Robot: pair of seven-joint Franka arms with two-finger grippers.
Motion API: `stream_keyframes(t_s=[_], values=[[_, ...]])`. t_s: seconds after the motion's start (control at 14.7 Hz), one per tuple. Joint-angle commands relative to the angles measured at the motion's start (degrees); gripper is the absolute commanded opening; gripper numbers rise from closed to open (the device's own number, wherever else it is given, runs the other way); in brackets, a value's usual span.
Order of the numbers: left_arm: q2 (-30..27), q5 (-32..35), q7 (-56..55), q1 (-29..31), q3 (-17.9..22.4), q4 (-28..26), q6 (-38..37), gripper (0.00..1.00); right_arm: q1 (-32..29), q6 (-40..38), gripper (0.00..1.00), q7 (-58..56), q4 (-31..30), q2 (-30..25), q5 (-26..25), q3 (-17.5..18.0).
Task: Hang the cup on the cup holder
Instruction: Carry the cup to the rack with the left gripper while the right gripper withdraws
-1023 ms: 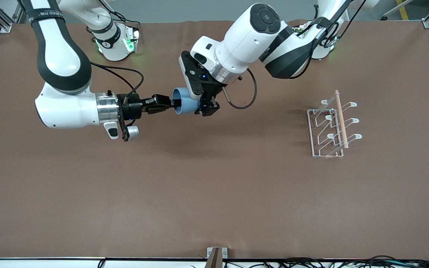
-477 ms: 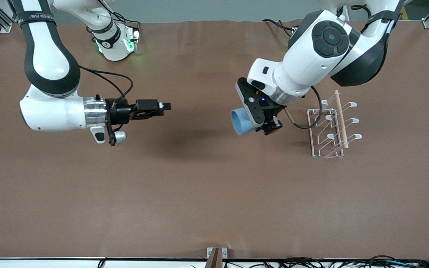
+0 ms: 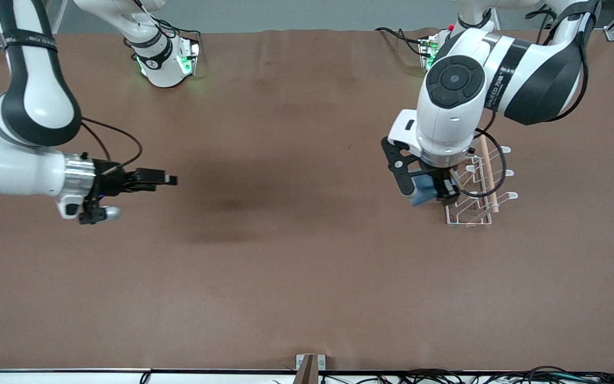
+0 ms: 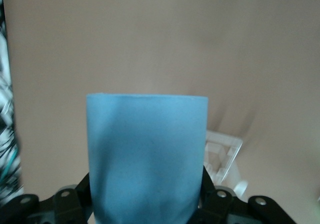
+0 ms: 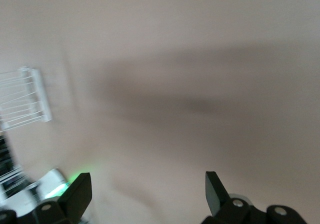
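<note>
- Front view: the left gripper [image 3: 430, 193] is clenched on the light blue cup [image 3: 423, 192], held in the air over the edge of the white wire cup holder [image 3: 472, 184] that faces the right arm's end of the desk [image 3: 307, 266].
- Only a small patch of the cup shows between the black fingers (the wrist above covers the rest), so its tilt cannot be read from here.
- The cup holder stands on the brown desk toward the left arm's end; its light wooden rod [image 3: 488, 173] runs along the top, and looped prongs stick out on the side toward the left arm's end. The left arm's black cable loops across the rack.
- The right gripper [image 3: 168, 180] hangs above the bare desk toward the right arm's end, well apart from the cup and the rack, its arm stretched out level; it grips nothing.
- Left wrist view: the cup [image 4: 147, 159] fills the middle of the frame, its straight rim pointing away from the camera, its base down between the gripper's black fingers [image 4: 67, 204]. A white corner of the cup holder [image 4: 222, 156] shows just beside the cup, on the desk below.
- Right wrist view: the right gripper's two fingers [image 5: 80, 191] stand wide apart with only blurred brown desk between them (released, empty). The cup holder [image 5: 25, 101] shows far off at the edge of the frame.
</note>
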Motion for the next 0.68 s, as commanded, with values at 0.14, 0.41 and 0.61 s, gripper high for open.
stream_keyframes(t_s=[0.14, 0.41, 0.61], values=[[2.8, 13.3, 10.8, 4.1, -0.2, -0.7, -4.6, 0.4, -4.3, -0.5, 1.0, 0.0, 6.3, -2.1, -16.0, 0.9], [3.4, 20.3, 11.5, 4.1, -0.2, -4.0, -5.9, 0.39, -3.8, -6.1, 1.0, 0.3, 16.0, -2.1, -25.1, 1.1], [4.1, 26.0, 11.4, 3.5, -0.2, -8.5, -7.0, 0.39, -3.7, -11.4, 1.0, 0.3, 21.9, -2.2, -25.7, 1.2]])
